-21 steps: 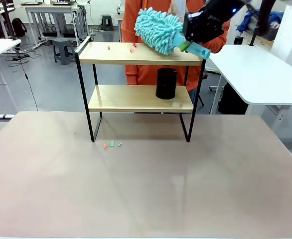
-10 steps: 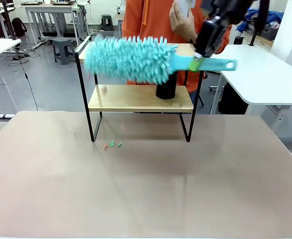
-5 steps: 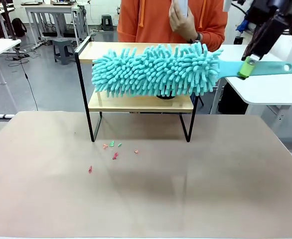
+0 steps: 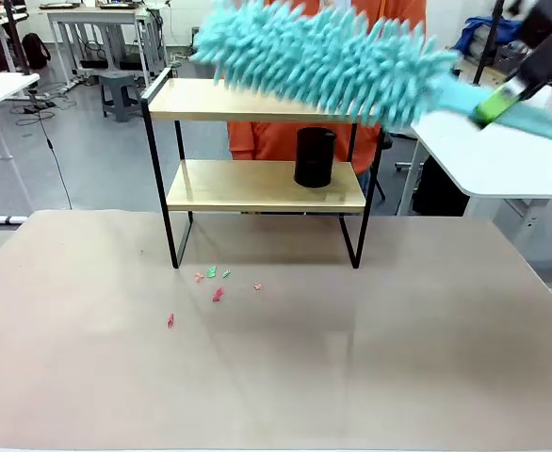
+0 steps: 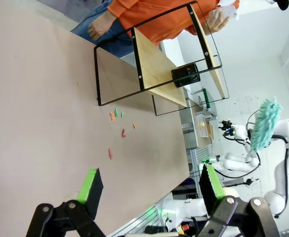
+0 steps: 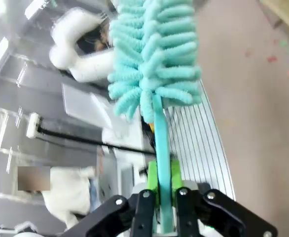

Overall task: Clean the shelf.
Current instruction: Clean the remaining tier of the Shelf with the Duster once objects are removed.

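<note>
Left wrist view: the left gripper (image 5: 149, 182) hangs above the brown table (image 5: 41, 108) with its green pads spread wide and nothing between them. Beyond it, small red and green scraps (image 4: 215, 282) lie scattered on the table just in front of the shelf's left front leg. The shelf (image 4: 257, 102) stands at the far middle of the table, with a person in orange (image 4: 276, 141) behind it. A black cup (image 4: 315, 157) sits toward the right on its lower board.

Above the top board, a fluffy teal duster (image 4: 323, 56) slants from upper left down to the right, blurred with motion; whether it touches the board cannot be told. At the right, the right gripper (image 4: 493, 105) is clamped tight on the duster's flat teal handle, its pads pressed against both sides of it (image 6: 162, 182).

Half a second ago the duster hung level in front of the shelf, between the boards; now it is higher and tilted. The scraps lie as they did then, though they number more than two seconds ago.
</note>
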Robot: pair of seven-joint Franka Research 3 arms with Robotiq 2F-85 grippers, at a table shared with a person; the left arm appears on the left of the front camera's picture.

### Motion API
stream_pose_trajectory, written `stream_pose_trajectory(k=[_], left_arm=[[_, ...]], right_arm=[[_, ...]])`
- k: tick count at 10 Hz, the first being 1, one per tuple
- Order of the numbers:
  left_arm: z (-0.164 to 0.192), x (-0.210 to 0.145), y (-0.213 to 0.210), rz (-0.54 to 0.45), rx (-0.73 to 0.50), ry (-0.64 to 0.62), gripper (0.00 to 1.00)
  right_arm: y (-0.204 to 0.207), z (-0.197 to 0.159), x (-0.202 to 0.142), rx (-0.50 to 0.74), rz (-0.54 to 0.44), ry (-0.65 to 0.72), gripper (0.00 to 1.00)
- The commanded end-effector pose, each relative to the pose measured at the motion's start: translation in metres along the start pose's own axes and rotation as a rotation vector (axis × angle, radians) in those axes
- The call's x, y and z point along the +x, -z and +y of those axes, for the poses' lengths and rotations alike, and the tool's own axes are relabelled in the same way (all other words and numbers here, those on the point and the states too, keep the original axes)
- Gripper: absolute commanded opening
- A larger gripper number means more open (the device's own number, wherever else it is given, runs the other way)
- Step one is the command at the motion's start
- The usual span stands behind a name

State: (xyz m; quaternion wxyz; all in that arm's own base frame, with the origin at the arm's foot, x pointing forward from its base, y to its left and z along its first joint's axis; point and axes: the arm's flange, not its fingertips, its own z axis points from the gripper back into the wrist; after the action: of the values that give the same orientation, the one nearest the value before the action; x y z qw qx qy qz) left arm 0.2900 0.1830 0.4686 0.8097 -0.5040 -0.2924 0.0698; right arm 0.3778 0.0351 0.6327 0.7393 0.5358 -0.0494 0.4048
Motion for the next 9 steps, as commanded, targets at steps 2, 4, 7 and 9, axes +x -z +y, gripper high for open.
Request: stream_pose_trajectory(k=[2,4,7,9], left_arm=[[-0.001,-0.001,0.002,-0.010,-0.017,0.017,1.00],[-0.001,-0.001,0.002,-0.010,-0.017,0.017,1.00],[-0.001,-0.001,0.002,-0.010,-0.017,0.017,1.00],[-0.001,-0.001,0.002,-0.010,-0.017,0.017,1.00]], right_arm=[[-0.037,0.010,-0.108,-0.044,-0.585,0.026,0.12],[-0.053,-0.009,-0.176,-0.084,-0.882,0.222,0.12],[-0.038,-0.067,-0.219,-0.175,-0.851,0.840,0.12],[-0.028,-0.099,-0.214,-0.213,-0.746,1.056,0.12]])
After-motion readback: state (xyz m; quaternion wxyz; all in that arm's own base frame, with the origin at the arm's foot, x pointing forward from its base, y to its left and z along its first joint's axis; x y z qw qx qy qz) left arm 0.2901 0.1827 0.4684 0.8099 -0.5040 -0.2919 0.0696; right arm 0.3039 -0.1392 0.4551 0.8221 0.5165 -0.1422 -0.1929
